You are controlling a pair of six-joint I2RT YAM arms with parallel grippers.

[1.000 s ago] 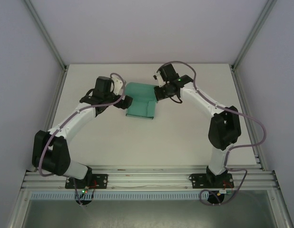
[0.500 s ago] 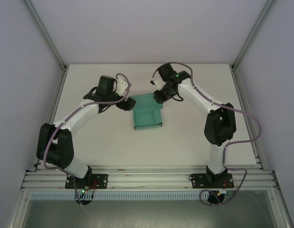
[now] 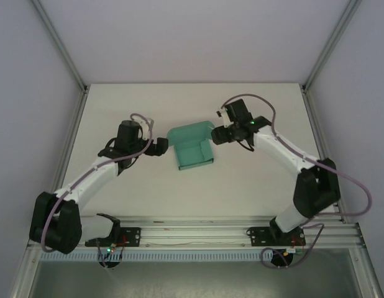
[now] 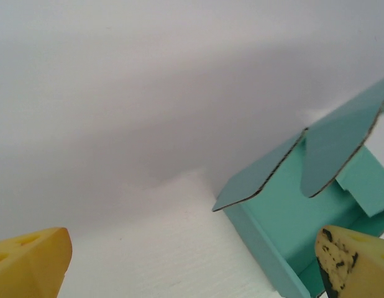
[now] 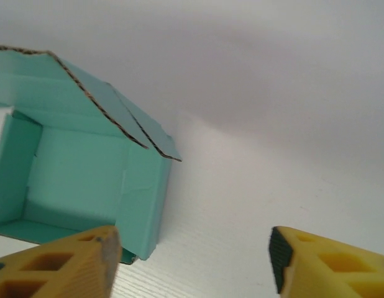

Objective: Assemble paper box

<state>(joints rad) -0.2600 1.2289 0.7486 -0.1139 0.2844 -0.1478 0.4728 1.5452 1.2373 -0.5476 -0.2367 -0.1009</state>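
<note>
While left pincer and right pincer gape empty, the thin-card paper box lies open-topped.

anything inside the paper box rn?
Nothing loose to be seen: the paper box shows a bare teal floor and side walls in both wrist views. The raised lid flap leans back beyond the far end, so the floor is in view from above.

Premises: a robotics laboratory test cell. A bare white table is enclosed by plain white wall panels set in aluminium profile posts. The left arm and right arm, with exposed cabling, are bolted to a slotted aluminium rail at the near edge.
</note>
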